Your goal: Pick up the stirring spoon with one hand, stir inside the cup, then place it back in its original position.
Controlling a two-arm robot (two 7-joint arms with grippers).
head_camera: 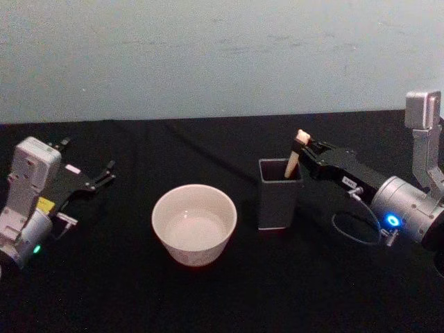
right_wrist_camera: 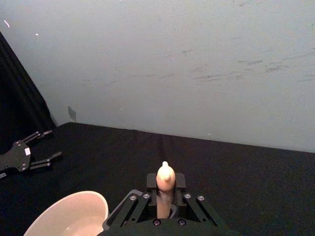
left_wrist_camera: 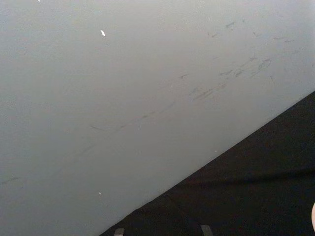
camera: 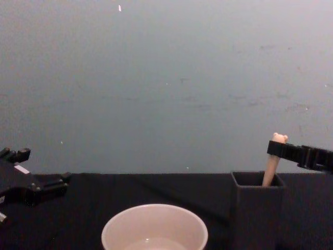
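The right tool (head_camera: 305, 148) reaches in from the right side of the bench (head_camera: 125, 291) and is clamped on the cream handle of the stirring spoon (head_camera: 295, 154), just under its small bear head, with the dark fingers (camera: 283, 150) closed on either side of the handle. The spoon stands tilted in the dark grey square holder (head_camera: 279, 194), its lower part hidden inside the walls, so the bowl cannot be seen; the handle leans toward the holder's right rear corner. In the right wrist view the bear head (right_wrist_camera: 166, 176) pokes up between the tool's two linkages, with the holder's rim dark behind it. Just to the left of the holder, and slightly nearer the robot, sits the wide cream-white cup (head_camera: 194, 223), upright on the black cloth and apart from the holder; a pale sheen shows at its bottom. Well away on the far left, the left tool (head_camera: 104, 173) hangs above the bench with its thin fingers spread apart, holding nothing, pointing toward the middle. A plain pale blue-grey wall (camera: 166, 83) stands behind the bench.
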